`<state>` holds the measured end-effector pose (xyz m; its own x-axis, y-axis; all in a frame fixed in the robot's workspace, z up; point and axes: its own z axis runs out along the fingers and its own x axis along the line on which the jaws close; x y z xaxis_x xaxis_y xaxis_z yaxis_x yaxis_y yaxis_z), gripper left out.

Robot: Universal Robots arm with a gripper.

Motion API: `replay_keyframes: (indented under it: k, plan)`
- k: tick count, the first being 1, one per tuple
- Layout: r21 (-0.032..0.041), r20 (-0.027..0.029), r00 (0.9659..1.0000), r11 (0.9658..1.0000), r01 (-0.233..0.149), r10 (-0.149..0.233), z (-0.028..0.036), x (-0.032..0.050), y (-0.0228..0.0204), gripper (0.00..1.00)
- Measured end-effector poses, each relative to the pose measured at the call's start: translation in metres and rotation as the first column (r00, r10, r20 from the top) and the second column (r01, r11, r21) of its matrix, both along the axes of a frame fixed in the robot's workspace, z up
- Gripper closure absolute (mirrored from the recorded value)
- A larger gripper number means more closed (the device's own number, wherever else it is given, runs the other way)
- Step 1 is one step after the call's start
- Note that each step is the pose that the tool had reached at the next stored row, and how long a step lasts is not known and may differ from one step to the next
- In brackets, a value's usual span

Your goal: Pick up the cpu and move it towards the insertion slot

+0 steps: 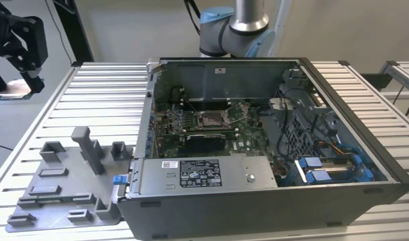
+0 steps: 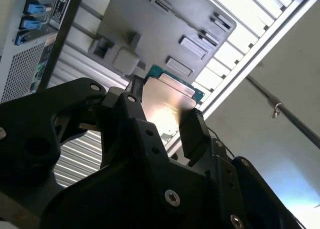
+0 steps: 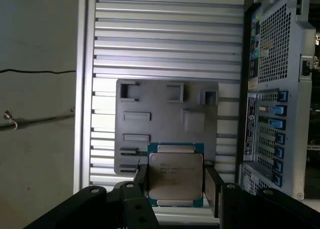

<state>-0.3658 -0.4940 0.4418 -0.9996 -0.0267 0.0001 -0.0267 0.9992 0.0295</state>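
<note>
The claw [image 3: 177, 185] clamped the cpu [image 3: 175, 175] by two opposite edges, silvery face showing, above the grey fixture plate [image 3: 165, 131] on the slatted table [image 3: 170, 39], outside the computer case [image 3: 280, 89] holding the insertion slot [image 1: 211, 119].

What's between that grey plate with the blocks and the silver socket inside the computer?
In the exterior view, the computer case's side wall stands between the grey plate and the insertion slot, then a strip of green circuit board.
</note>
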Motion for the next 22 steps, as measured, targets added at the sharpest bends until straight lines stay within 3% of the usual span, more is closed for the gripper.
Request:
replay_keyframes:
  k: [11,22]
  plan:
    - [0.0000,0.0000,1.0000,1.0000,0.000,0.000,0.0000,0.0302,0.0000,1.00]
    - [0.0000,0.0000,1.0000,1.0000,0.000,0.000,-0.0001,0.0660,0.0000,1.00]
